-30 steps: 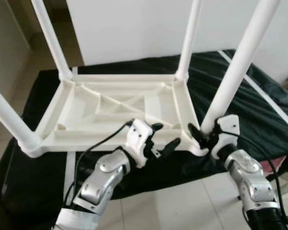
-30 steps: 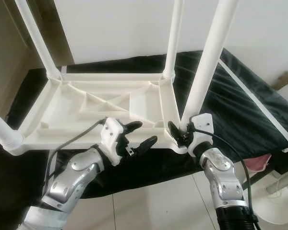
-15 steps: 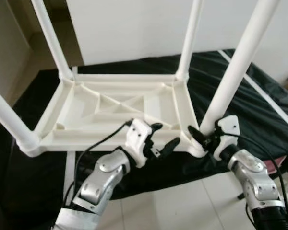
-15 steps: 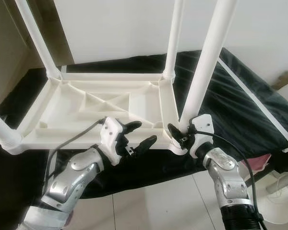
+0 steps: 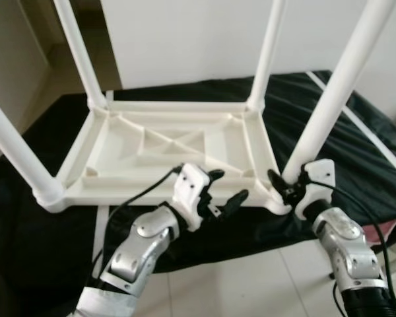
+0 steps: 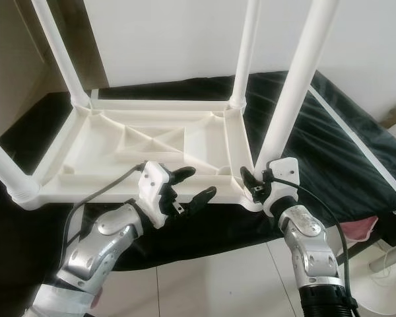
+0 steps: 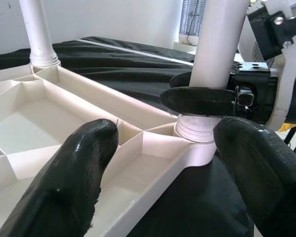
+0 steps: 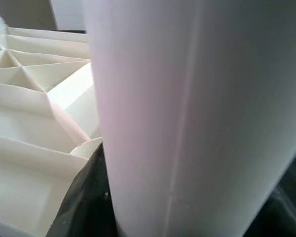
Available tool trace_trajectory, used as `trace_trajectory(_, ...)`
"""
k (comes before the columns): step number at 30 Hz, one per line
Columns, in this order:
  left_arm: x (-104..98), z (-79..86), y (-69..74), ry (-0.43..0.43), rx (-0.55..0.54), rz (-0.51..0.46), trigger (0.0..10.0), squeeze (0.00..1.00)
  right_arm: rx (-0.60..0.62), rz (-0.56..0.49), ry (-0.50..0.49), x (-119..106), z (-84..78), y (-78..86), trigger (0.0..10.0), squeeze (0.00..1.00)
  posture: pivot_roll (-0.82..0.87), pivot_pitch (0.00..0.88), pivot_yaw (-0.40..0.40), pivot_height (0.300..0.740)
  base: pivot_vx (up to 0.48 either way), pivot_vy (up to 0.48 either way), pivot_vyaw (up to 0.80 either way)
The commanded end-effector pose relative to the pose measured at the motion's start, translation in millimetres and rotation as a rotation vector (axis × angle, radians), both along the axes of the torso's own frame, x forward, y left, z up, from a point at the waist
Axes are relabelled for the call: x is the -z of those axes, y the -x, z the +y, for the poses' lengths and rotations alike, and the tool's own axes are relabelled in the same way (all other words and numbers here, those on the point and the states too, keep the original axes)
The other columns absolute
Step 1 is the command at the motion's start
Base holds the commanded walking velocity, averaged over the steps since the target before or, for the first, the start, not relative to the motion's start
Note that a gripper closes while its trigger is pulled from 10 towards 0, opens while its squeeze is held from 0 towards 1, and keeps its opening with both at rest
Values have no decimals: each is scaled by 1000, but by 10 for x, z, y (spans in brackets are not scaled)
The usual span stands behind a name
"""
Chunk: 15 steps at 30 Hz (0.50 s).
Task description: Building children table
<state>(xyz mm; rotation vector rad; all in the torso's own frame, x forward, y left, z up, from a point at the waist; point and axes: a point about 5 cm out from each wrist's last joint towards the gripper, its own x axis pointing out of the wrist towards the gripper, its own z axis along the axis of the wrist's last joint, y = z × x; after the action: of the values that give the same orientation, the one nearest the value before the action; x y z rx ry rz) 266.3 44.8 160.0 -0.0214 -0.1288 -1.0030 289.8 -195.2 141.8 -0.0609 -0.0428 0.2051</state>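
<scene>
The white children's table (image 5: 171,142) lies upside down on a black cloth, its four white legs pointing up. My right gripper (image 5: 285,189) is shut around the base of the near right leg (image 5: 330,105), just above its socket at the table's corner. In the left wrist view one black finger (image 7: 202,100) of that gripper wraps the leg (image 7: 219,44). The same leg (image 8: 187,113) stands very close in the right wrist view. My left gripper (image 5: 229,185) hangs open at the table's front rim, left of that corner, with nothing between its fingers (image 7: 69,182).
The black cloth (image 5: 360,135) covers a low surface that ends just before my arms. Pale tiled floor (image 5: 251,284) lies below. A white fan base (image 6: 389,281) and a pink item (image 6: 360,228) sit at the right. A white wall (image 5: 185,39) stands behind.
The whole picture has shifted slightly, so the camera moved. My right gripper stays shut on the near right leg and the left gripper stays open at the front rim.
</scene>
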Motion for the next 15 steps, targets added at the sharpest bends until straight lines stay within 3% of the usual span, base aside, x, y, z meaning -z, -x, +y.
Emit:
trace_trajectory(1, -13, -48, 51, -3, 71, -5, 10000, 0, 135, 50, -15, 88, -129, 33, 10000, 0, -44, 46, -27, 740, 0, 0, 0)
trace_trajectory(8, 1, -64, 65, -14, 86, -6, 10000, 0, 253, 70, -51, 126, -86, 38, 10000, 0, -41, 38, -31, 740, 0, 0, 0)
trace_trajectory(15, 7, -64, 67, -18, 91, -8, 10000, 0, 392, 66, -131, 138, 103, -15, 10000, 0, -27, 23, -39, 740, 0, 0, 0)
